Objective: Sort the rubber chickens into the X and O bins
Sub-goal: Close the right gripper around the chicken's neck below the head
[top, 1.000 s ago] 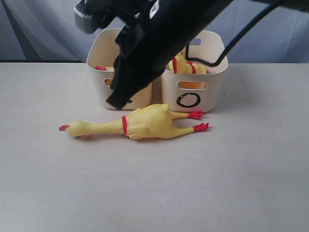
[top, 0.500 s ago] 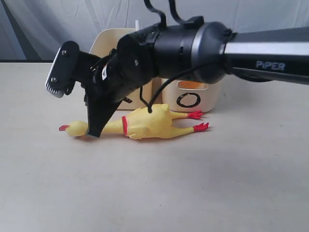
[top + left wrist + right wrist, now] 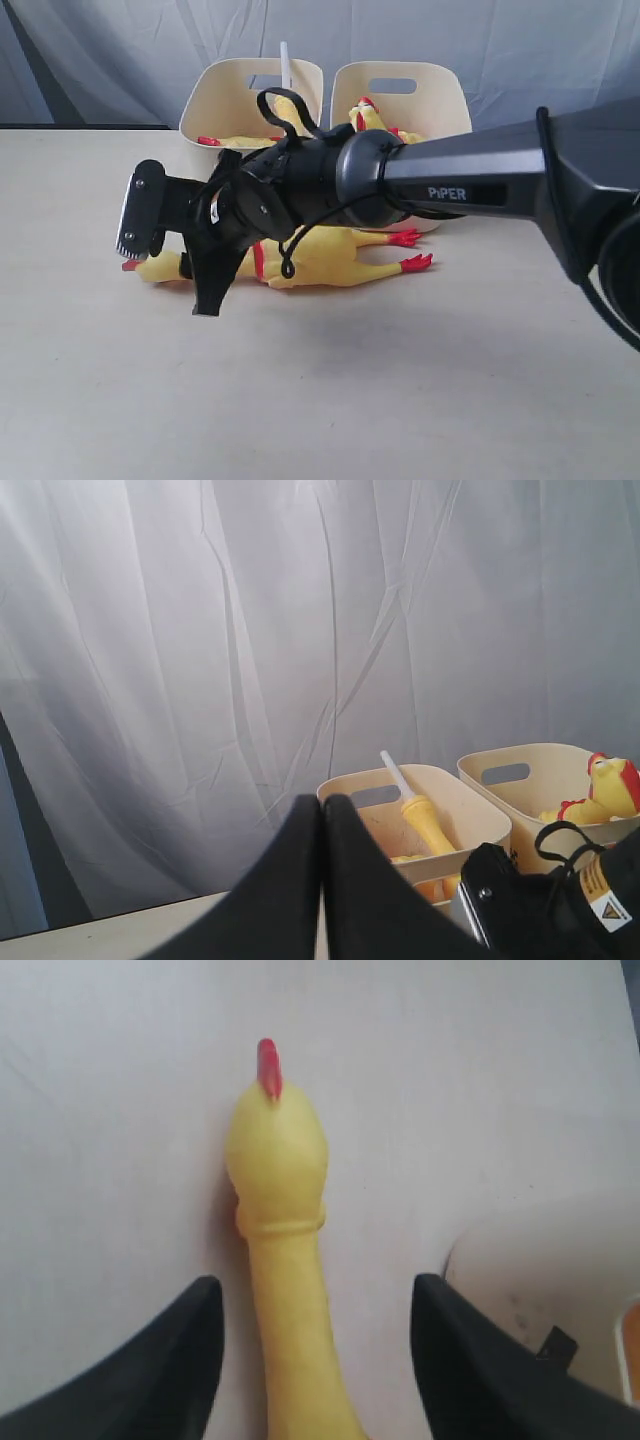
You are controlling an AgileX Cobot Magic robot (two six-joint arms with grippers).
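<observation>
One rubber chicken lies on its side on the table in front of the two cream bins. My right gripper reaches across from the right and stands open, one finger on each side of its neck without touching it. The head with its red comb sticks out beyond the fingertips. The left bin holds a chicken with a white tube. In the right bin another chicken shows. The arm hides both bins' marks. My left gripper is shut and empty, held high; it does not show in the exterior view.
The thick black right arm spans the scene from the right edge to the chicken and covers the bins' fronts. A grey curtain hangs behind the table. One bin's corner sits close beside the right gripper's finger.
The right arm has swung down and leftward, from above the bins to the chicken's neck on the table. The bins' tops now show. The chicken has not moved.
</observation>
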